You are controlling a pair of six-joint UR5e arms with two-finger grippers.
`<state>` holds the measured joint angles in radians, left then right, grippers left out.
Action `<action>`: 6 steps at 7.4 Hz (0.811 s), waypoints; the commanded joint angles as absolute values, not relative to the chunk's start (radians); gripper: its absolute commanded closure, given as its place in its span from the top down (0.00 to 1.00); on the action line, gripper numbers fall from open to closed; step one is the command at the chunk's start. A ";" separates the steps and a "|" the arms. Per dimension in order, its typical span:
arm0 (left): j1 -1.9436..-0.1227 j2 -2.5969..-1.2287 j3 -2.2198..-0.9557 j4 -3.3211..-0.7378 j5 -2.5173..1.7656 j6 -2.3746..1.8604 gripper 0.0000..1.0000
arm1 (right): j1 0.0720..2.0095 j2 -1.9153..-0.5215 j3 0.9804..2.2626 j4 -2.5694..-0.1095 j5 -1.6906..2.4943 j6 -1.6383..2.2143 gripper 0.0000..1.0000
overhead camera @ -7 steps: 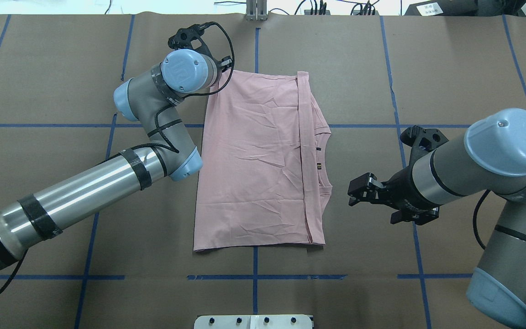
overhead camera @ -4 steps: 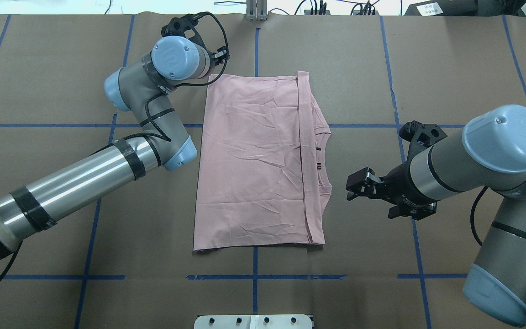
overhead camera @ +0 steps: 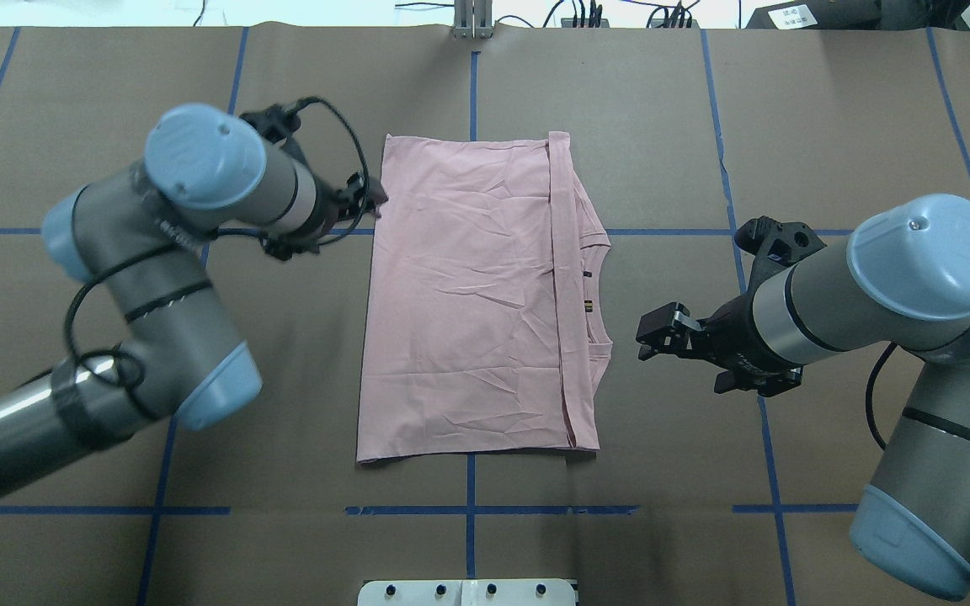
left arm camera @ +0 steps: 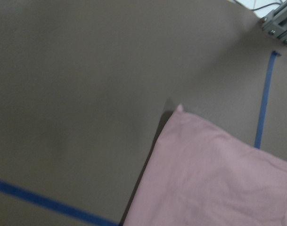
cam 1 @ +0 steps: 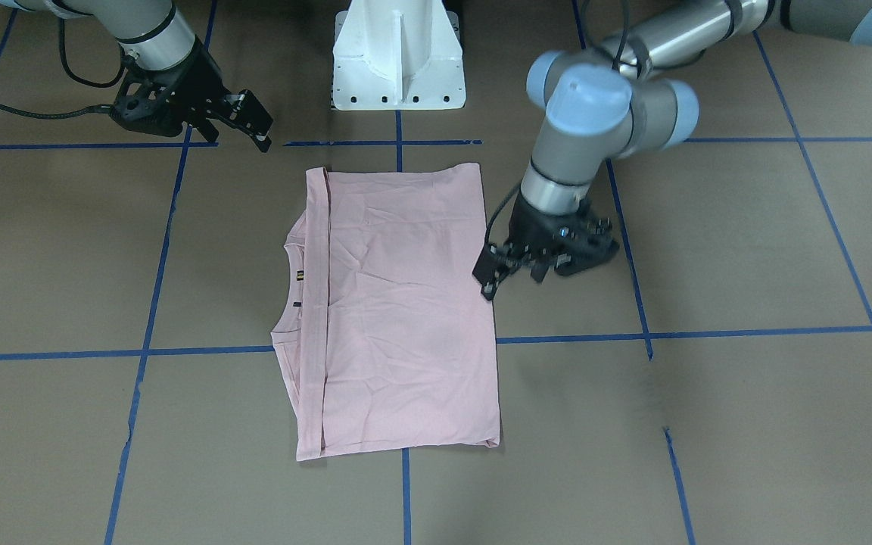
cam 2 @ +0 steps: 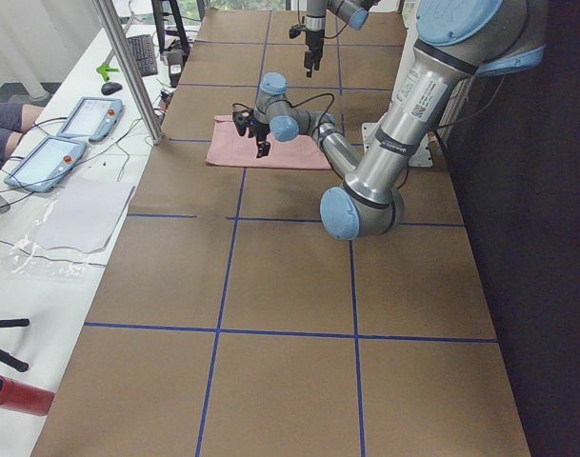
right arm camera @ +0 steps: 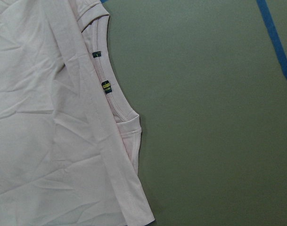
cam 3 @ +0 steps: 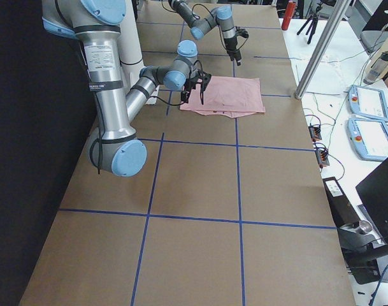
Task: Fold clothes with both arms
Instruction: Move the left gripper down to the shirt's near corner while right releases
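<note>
- A white pedestal (cam 1: 398, 53) stands off the T-shirt's (overhead camera: 468, 295) robot-side edge, and blue tape lines (overhead camera: 485, 510) cross the table (overhead camera: 704, 126) around it.
- The T-shirt lies flat, folded into 1 rectangle, with bare table on all 4 sides.
- The left gripper (cam 1: 513, 278) is just beside the edge opposite the collar (overhead camera: 599, 286), jaws parted and empty.
- The right gripper (overhead camera: 647, 337) is near the collar but apart from it, jaws parted and empty.

The pink T-shirt (cam 1: 406, 303) lies flat on the worktop (cam 1: 708, 250), folded into a long rectangle with its collar on the right arm's side. The left gripper (cam 1: 490, 280) hangs just beside the T-shirt's opposite long edge; contact is unclear. The right gripper (cam 1: 256, 127), jaws apart, is off the T-shirt's robot-side corner. A white pedestal (cam 1: 398, 53) stands beyond that end.
</note>
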<state>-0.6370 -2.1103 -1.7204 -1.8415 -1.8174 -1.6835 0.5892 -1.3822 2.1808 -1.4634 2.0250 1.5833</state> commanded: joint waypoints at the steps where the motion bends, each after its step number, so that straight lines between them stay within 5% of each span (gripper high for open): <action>1: -0.470 -1.994 -1.870 -1.787 -1.757 -1.906 1.00 | 0.589 -1.382 2.184 -1.463 2.022 1.583 1.00; 6: -0.261 -1.999 -1.864 -1.689 -1.674 -2.125 0.97 | 0.580 -1.356 2.175 -1.463 2.003 1.585 1.00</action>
